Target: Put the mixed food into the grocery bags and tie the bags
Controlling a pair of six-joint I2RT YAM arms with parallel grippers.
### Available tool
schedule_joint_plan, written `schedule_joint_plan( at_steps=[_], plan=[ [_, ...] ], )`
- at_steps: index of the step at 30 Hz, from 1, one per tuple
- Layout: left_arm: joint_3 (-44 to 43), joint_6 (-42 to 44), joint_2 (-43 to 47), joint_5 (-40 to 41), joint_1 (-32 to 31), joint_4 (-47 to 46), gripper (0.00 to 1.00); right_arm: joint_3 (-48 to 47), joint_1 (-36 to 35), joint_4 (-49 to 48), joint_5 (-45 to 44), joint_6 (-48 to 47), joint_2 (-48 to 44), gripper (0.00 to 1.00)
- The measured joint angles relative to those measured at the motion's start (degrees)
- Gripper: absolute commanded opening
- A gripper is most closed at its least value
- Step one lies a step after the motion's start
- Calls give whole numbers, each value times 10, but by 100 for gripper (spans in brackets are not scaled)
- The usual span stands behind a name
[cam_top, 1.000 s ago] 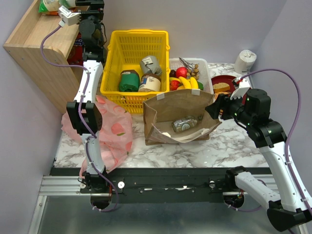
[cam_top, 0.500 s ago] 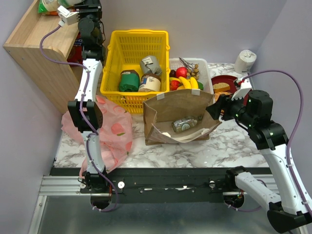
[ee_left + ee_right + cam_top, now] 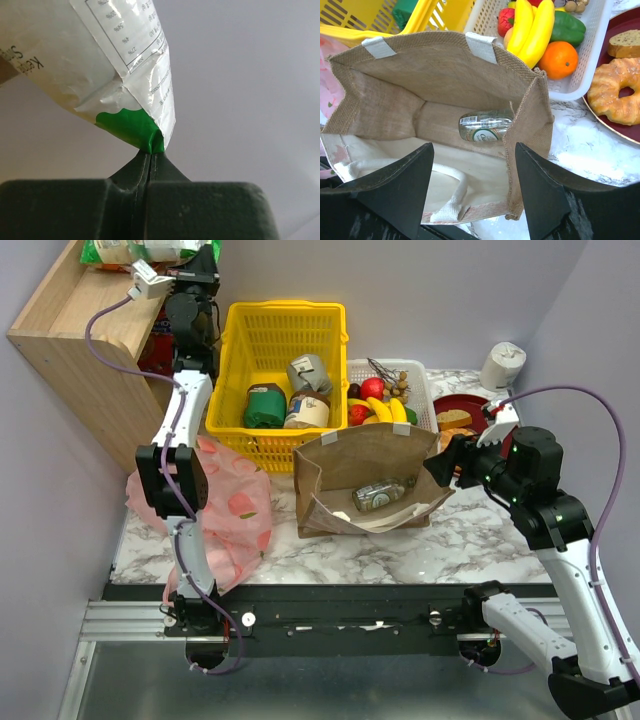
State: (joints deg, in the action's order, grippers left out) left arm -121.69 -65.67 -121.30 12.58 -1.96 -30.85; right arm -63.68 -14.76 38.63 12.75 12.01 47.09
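Left pincer [image 3: 151, 156] on crisp packet [image 3: 125, 65], nutrition-table side

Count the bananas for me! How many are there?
2. Both lie side by side in the white basket: the left banana next to a red fruit, the right banana beside the green pepper. More may be hidden underneath.

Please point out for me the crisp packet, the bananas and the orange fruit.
crisp packet [image 3: 131, 126]: left wrist view, its green corner.
bananas [image 3: 538, 31]: right wrist view, middle of the right banana.
orange fruit [image 3: 559, 59]: right wrist view, its centre.
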Motion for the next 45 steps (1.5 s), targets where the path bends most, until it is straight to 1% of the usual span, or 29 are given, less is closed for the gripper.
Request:
schedule_joint_plan(
  at_steps=[3,12,16,20,22,23,24,26,27,30,34,37,41,45],
  plan=[
    [30,56,20,-22,-11,-22,0,0,0,0,0,0,0,75],
    [84,265,93,-119,-66,-70,0,1,0,0,0,0,-4,75],
    [115,322,120,-168,-90,-81,0,1,0,0,0,0,-4,77],
    [142,389,152,-221,-133,-66,0,-7,0,2,0,0,0,77],
    [149,403,167,-246,-160,-52,0,-22,0,3,-1,-1,6,77],
    [154,406,177,-259,-176,-45,0,-31,0,2,-2,-2,8,79],
    [159,407,184,-269,-187,-41,0,-41,0,2,-3,-4,10,84],
    [174,406,212,-285,-219,-24,0,-62,0,-1,-2,-12,12,89],
    [182,403,223,-289,-228,-21,0,-71,0,-6,-1,-17,12,95],
    [223,360,280,-294,-247,-5,0,-79,0,-44,25,-33,4,100],
    [285,265,360,-308,-261,14,0,-71,0,-115,94,-47,-14,100],
    [298,209,399,-322,-268,73,0,-71,0,-168,149,-66,-21,100],
    [324,169,448,-344,-276,174,0,-76,0,-201,214,-113,-24,100],
    [337,165,484,-368,-279,281,0,-107,0,-212,273,-147,-12,100]
  ],
)
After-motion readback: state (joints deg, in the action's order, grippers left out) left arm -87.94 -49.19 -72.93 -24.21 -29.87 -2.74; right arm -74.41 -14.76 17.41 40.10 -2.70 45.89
